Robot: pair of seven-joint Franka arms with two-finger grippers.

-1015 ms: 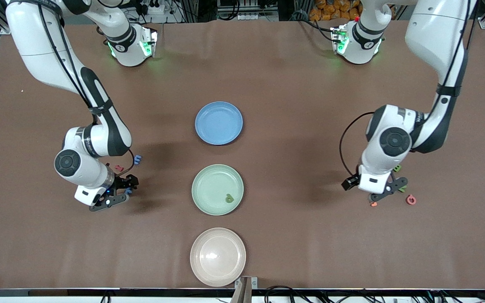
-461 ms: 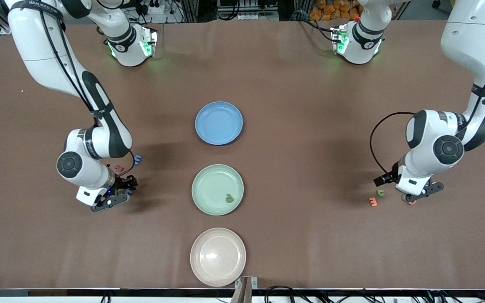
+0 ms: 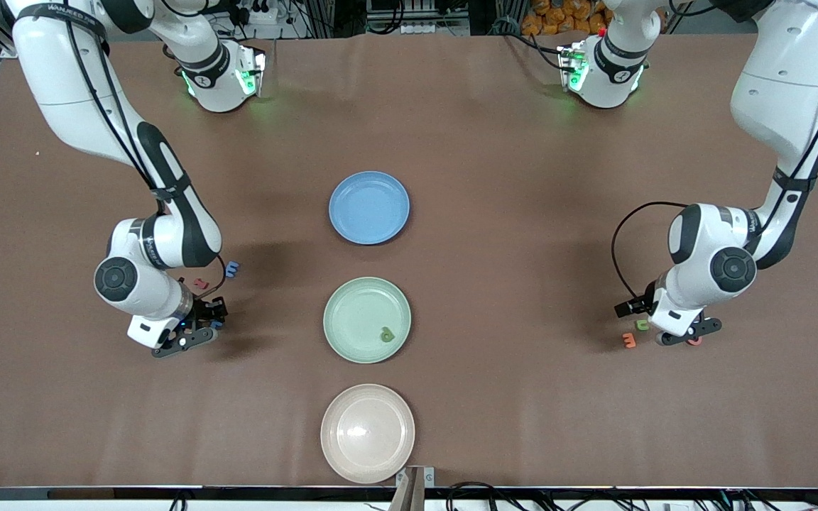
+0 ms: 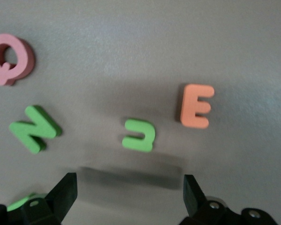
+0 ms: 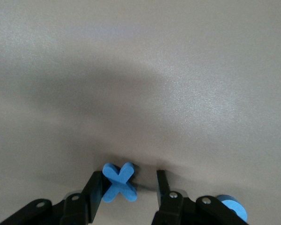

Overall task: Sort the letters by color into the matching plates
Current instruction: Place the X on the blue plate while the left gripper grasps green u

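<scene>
We see the right gripper (image 3: 189,333) down at the table (image 3: 494,177) toward the right arm's end, its fingers (image 5: 96,190) set narrow around a blue X (image 5: 118,182); one finger touches the letter, the other stands just apart from it, and a second blue letter (image 5: 232,206) peeks out beside the gripper. In the front view a blue letter (image 3: 232,268) and a dark red one (image 3: 200,283) lie just beside that arm's wrist, farther from the front camera than the gripper.

At the left arm's end, the left gripper (image 3: 682,335) hangs low over a cluster of letters, fingers (image 4: 65,192) spread wide and holding nothing. Its wrist view shows a green U-shaped letter (image 4: 139,135) between the open fingers, an orange E (image 4: 195,106) just beside it, a green N (image 4: 34,128) near it, a pink Q (image 4: 9,58) farther off, and another green scrap (image 4: 18,202) at one fingertip.

Down the middle of the table we count three plates: the blue plate (image 3: 369,207) farthest from the front camera and bare, the mint green plate (image 3: 352,312) between the others with one green letter (image 3: 386,333) in it, and the cream plate (image 3: 352,447) nearest.
</scene>
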